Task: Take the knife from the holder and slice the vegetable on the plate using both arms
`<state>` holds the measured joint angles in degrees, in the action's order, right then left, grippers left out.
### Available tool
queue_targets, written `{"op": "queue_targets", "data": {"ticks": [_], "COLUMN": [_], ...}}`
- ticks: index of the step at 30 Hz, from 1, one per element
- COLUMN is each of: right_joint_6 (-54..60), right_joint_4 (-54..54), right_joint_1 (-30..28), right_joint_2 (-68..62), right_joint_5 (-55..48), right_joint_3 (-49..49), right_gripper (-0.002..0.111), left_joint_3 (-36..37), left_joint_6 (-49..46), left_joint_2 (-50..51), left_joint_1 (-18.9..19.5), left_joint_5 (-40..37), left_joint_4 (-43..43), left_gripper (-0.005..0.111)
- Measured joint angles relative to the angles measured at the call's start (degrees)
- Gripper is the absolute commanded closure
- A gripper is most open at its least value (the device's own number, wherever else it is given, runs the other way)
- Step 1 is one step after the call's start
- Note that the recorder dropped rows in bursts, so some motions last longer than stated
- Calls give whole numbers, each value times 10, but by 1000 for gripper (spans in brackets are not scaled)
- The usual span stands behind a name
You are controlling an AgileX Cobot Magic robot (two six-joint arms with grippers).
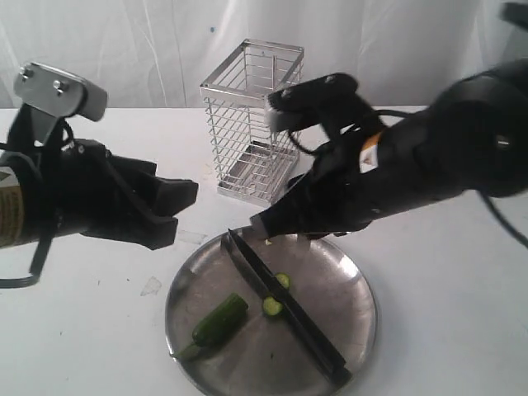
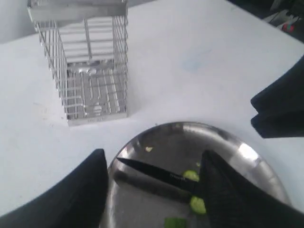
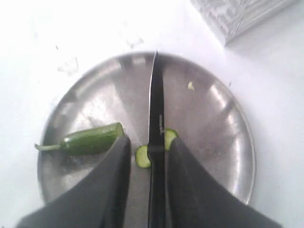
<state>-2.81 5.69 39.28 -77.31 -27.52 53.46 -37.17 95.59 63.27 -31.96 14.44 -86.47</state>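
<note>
The knife [image 1: 289, 309] lies flat across the plate [image 1: 338, 280], its point toward the holder [image 1: 252, 124], which stands empty behind. The vegetable [image 1: 221, 318] rests on the plate's left part, blunt cut end toward the blade. Two cut slices [image 1: 283, 280] lie against the blade. My right gripper [image 1: 268, 227] hovers open over the plate's far rim; in its wrist view the fingers [image 3: 114, 180] straddle the knife [image 3: 156, 109] from above, apart from it. My left gripper [image 1: 186, 210] is open and empty, left of the plate. Its wrist view shows the blade [image 2: 156, 172] between its fingers.
The white table carries small scraps [image 1: 151, 285] left of the plate. The holder [image 2: 85, 66] stands just beyond the plate rim [image 2: 156, 127]. The bulky right arm [image 1: 445, 157] spans the right side. A white curtain hangs behind.
</note>
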Motion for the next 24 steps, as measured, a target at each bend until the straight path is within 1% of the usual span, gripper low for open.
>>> {"op": "queue_targets", "data": {"ticks": [1, 2, 4, 5, 6, 9, 14, 20, 24], "right_joint_6": [-5, -9, -15, -16, -17, -17, -19, -20, -20], "right_joint_4": [3, 9, 28, 38, 47, 64, 73, 73, 73], "right_joint_1": [0, 0, 0, 0, 0, 0, 0, 0, 0], "right_joint_2": [27, 62, 127, 165, 203, 315, 469, 595, 645], "right_joint_5": [14, 33, 70, 85, 96, 112, 112, 75, 69], "right_joint_3": [-15, -34, -70, -90, -109, -165, -226, -239, -239], "right_gripper": [108, 108, 108, 108, 108, 108, 108, 108, 108], "left_joint_3": [0, 0, 0, 0, 0, 0, 0, 0, 0], "left_joint_6": [3, 6, 21, 31, 46, 76, 91, 92, 92], "left_joint_2": [-13, -23, -48, -56, -69, -93, -112, -115, -115], "left_joint_1": [0, 0, 0, 0, 0, 0, 0, 0, 0], "left_joint_5": [4, 10, 30, 39, 53, 81, 112, 128, 129], "left_joint_4": [-1, -3, -10, -19, -30, -65, -82, -90, -91], "left_gripper": [64, 74, 88, 100, 107, 107, 107, 107, 107]}}
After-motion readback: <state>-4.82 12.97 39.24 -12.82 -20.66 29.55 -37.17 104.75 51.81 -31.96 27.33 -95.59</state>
